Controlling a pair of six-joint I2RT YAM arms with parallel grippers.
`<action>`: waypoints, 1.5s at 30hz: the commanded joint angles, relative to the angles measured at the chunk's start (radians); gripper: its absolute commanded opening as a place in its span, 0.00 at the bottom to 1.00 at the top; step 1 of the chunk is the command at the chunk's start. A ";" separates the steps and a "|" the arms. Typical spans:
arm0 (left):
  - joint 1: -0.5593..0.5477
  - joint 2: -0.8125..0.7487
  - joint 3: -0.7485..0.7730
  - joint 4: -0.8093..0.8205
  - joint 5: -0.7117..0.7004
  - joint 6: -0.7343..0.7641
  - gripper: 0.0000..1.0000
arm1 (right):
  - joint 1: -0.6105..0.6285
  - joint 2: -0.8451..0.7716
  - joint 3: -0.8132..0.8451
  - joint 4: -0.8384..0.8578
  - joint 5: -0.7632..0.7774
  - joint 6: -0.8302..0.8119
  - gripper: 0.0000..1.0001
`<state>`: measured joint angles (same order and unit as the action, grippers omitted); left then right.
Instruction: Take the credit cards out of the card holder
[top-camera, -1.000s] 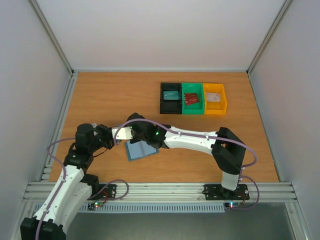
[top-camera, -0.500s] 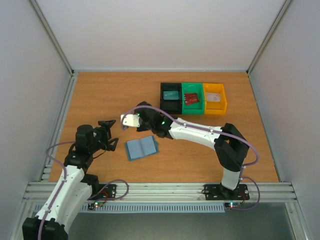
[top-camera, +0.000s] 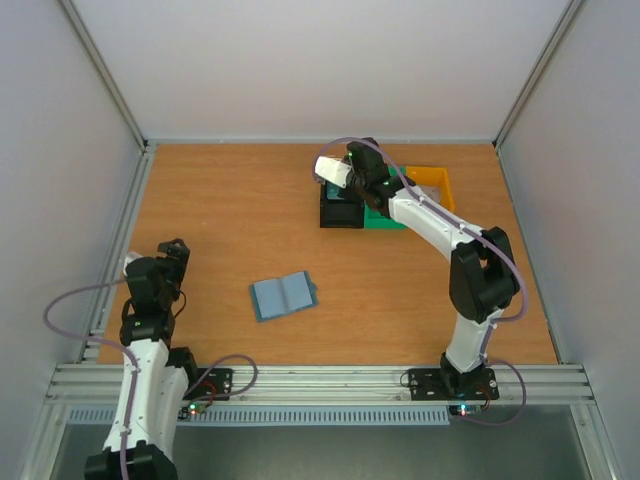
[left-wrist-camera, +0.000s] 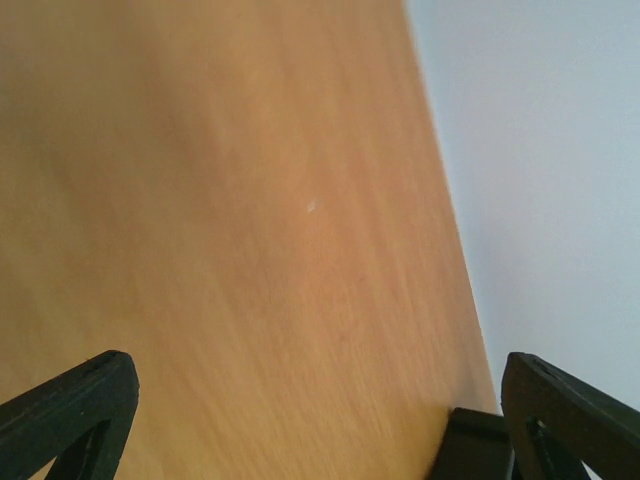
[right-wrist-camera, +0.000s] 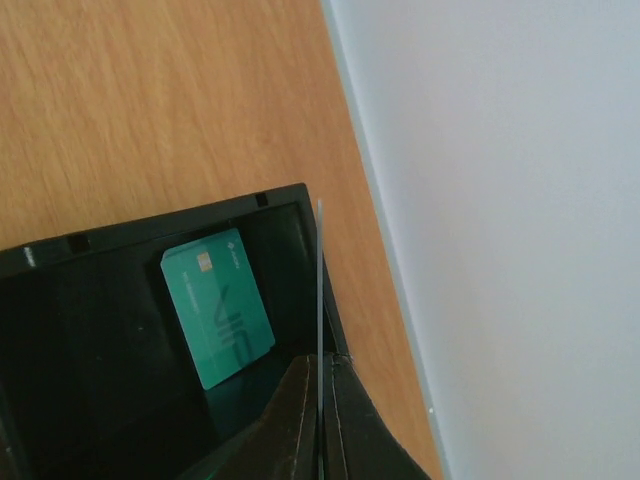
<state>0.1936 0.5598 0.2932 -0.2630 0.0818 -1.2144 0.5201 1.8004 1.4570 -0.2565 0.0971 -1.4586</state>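
Observation:
The card holder lies open on the table, blue-grey, with no gripper near it. My right gripper is shut on a pale credit card and holds it above the black bin. The right wrist view shows that card edge-on, clamped between the closed fingers. A teal credit card lies flat in the black bin below. My left gripper is drawn back at the table's left side. Its fingers stand wide open over bare wood, with nothing between them.
A green bin and a yellow bin adjoin the black one at the back right, partly covered by my right arm. White walls enclose the table; a metal rail runs along its left edge.
My left gripper opened and its arm pulled back to the left edge. My right arm carried the pale card from above the holder to over the black bin.

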 joint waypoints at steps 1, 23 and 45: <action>0.013 0.002 0.029 0.280 -0.048 0.555 0.99 | -0.037 0.096 0.072 -0.025 -0.077 -0.073 0.01; 0.012 0.117 -0.042 0.331 -0.029 0.644 0.99 | -0.066 0.382 0.210 0.040 0.064 -0.289 0.01; 0.012 0.122 -0.045 0.327 -0.042 0.630 0.99 | -0.068 0.479 0.287 0.028 0.093 -0.355 0.17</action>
<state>0.2016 0.6811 0.2596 0.0048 0.0620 -0.5919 0.4580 2.2421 1.7065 -0.2111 0.1696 -1.7855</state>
